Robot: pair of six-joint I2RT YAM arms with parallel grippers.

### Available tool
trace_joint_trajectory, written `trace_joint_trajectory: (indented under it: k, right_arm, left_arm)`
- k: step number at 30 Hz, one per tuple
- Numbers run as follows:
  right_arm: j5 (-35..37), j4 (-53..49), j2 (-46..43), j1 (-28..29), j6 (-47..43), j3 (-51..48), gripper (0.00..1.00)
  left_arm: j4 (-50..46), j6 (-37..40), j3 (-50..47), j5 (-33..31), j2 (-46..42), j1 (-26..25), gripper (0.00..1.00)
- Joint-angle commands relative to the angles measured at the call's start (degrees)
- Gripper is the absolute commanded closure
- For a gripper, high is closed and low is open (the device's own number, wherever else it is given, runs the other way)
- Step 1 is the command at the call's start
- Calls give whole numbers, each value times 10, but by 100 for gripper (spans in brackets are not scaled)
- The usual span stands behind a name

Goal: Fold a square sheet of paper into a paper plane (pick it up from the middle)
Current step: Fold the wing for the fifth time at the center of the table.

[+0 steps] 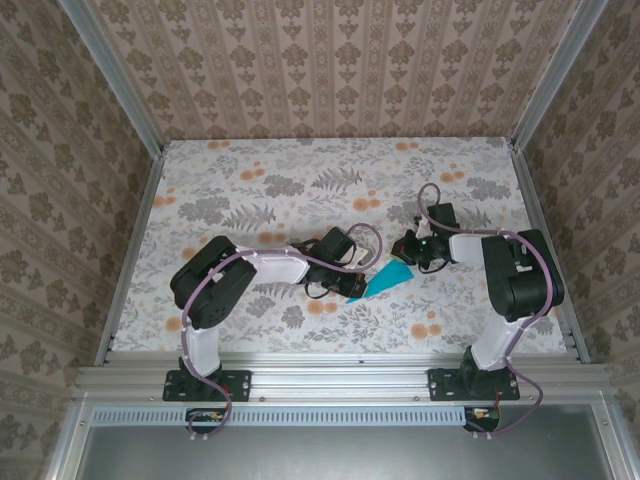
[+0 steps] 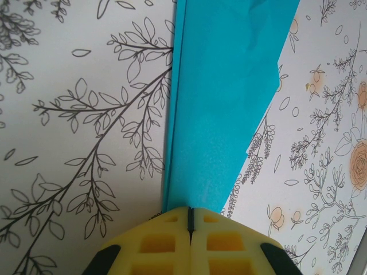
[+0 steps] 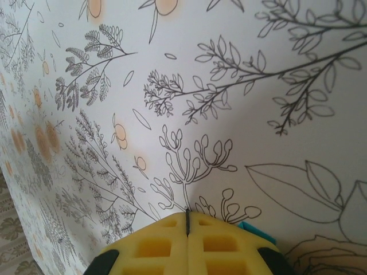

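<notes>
My left gripper (image 2: 190, 220) is closed, its tips set on the narrow end of the folded paper (image 2: 226, 97). I judge that this pins the paper to the desk (image 2: 86, 114) and flattens the crease rather than pinching it. My right gripper (image 3: 188, 220) is closed too and holding the paper's edge, low over the desk with a teal corner just beside its tips, probably bracing that end. The paper lies between both grippers, only partly folded.
</notes>
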Motion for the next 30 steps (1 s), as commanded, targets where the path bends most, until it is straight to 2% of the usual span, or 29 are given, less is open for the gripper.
trace_joint_trajectory:
  k: [1, 13, 22, 26, 30]
  right_arm:
    - [62, 8, 21, -19, -4, 17, 99]
    - [51, -5, 20, -33, -19, 38, 99]
    - [31, -51, -108, -23, -28, 7, 98]
    - [7, -35, -172, 7, 12, -57, 98]
    - [12, 17, -199, 70, 77, -127, 98]
  left_arm:
    - [-136, 13, -52, -53, 46, -4, 96]
    - [-130, 5, -75, -54, 26, -5, 96]
    - [-129, 9, -53, -50, 43, -7, 96]
    - [-123, 9, -52, -47, 45, -7, 96]
    - [-115, 8, -46, -39, 52, -7, 96]
